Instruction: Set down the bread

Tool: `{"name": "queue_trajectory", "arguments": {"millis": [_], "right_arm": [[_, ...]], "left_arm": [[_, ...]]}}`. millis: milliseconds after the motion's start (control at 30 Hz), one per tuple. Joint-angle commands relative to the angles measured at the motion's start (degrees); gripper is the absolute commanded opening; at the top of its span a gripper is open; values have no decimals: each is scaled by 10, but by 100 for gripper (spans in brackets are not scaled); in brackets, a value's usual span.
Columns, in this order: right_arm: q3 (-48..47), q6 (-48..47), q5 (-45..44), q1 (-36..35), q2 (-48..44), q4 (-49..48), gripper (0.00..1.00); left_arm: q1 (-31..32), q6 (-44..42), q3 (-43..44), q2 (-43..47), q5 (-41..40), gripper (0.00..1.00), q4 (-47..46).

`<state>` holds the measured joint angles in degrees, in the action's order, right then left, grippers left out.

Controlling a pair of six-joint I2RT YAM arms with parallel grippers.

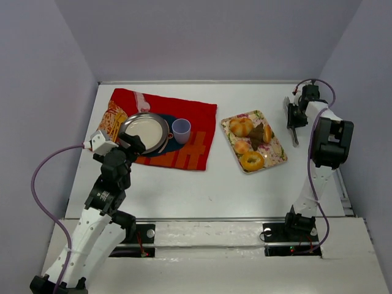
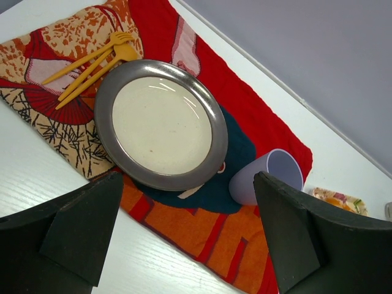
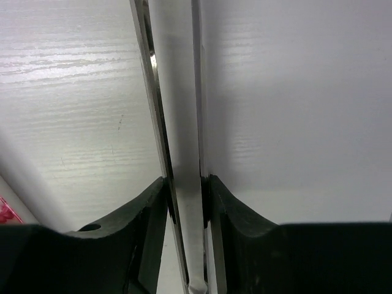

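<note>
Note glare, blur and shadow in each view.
Top external: even light, sharp, only faint shadows on the table. Left wrist: glare streaks on the plate; near fingers soft. Right wrist: tongs blurred, with one glint; sheen on the table upper left.

No writing, number or brand mark can be read anywhere in these views. The red patterned fabric cloth carries broad orange bars toward its 5 o'clock corner. They are shaped loosely like a large letter but cannot be read as any character or word.
</note>
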<state>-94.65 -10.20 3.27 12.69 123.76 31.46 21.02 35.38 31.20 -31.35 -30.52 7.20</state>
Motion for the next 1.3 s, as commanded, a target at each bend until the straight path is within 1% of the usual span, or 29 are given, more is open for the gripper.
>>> {"name": "queue_trajectory", "arguments": {"millis": [0,133,167,200,233,267,333,367,400,467,600,633,667,800,900,967,1067,1267], "right_arm": [[21,41,-28,-3,-76,-19,37],[65,71,-28,-3,-177,-37,37],[75,83,-21,-3,-220,-39,37],[86,99,-13,-3,-243,-40,37],[116,111,-5,-3,-264,-45,37],[133,141,9,-3,-311,-48,40],[175,164,29,-3,-357,-66,41],[219,171,62,-3,-380,-69,41],[241,190,81,-3,-423,-74,42],[276,201,115,-10,-464,-76,44],[357,232,108,-46,-571,-58,45],[371,235,113,-56,-617,-57,45],[397,247,126,-57,-639,-57,45],[432,262,154,-87,-721,-45,48],[454,262,177,-111,-748,-25,50],[465,271,155,-120,-753,-18,52],[480,287,141,-125,-751,-12,52],[496,287,108,-131,-760,5,57]], "left_arm": [[2,1,16,11,-24,99,-11],[2,7,12,14,-26,99,-10],[2,7,12,14,-27,99,-9],[2,8,12,13,-26,99,-9],[1,8,13,13,-26,99,-9],[2,9,13,13,-24,99,-9],[2,10,11,13,-23,99,-10],[1,10,11,12,-21,99,-11],[2,10,12,11,-19,99,-12],[2,9,12,11,-19,99,-14],[2,10,10,14,-10,99,-17],[2,10,8,14,-9,99,-21],[2,9,8,15,-6,99,-22],[2,7,9,13,6,99,-29],[2,7,9,12,13,99,-29],[2,6,10,13,17,99,-28],[2,6,8,16,16,99,-29],[2,5,7,15,19,99,-35]]}}
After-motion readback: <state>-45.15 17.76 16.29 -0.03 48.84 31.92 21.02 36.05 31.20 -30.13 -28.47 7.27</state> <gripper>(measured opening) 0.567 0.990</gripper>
